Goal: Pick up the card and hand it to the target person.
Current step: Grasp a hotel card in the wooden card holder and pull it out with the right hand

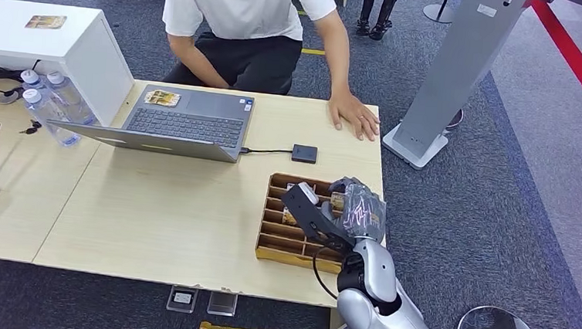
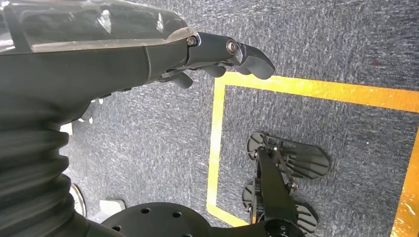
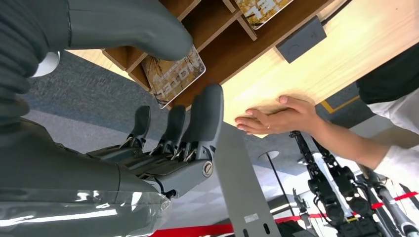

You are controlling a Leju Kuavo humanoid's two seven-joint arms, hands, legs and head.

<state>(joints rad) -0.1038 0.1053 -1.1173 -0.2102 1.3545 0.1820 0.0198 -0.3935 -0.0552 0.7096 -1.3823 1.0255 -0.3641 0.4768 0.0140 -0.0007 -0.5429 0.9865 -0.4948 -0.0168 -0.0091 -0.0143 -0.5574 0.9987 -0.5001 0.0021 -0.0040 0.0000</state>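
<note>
Card not yet picked up; right hand poised over the tray

The right hand (image 1: 336, 214) hovers above the wooden divided tray (image 1: 271, 244) at the bench (image 1: 168, 218) corner, its fingers (image 3: 205, 116) spread apart from the thumb and holding nothing. A card (image 3: 174, 74) lies just beyond the fingertips in a tray compartment, not yet touched as far as the right wrist view shows; a second card (image 3: 259, 9) lies in another compartment. The left hand (image 2: 217, 52) hangs over the carpet, fingers loosely curled on nothing. The person's hand (image 1: 355, 115) rests flat on the far bench edge, waiting. By my reading, grasping, lifting and handing over all remain.
</note>
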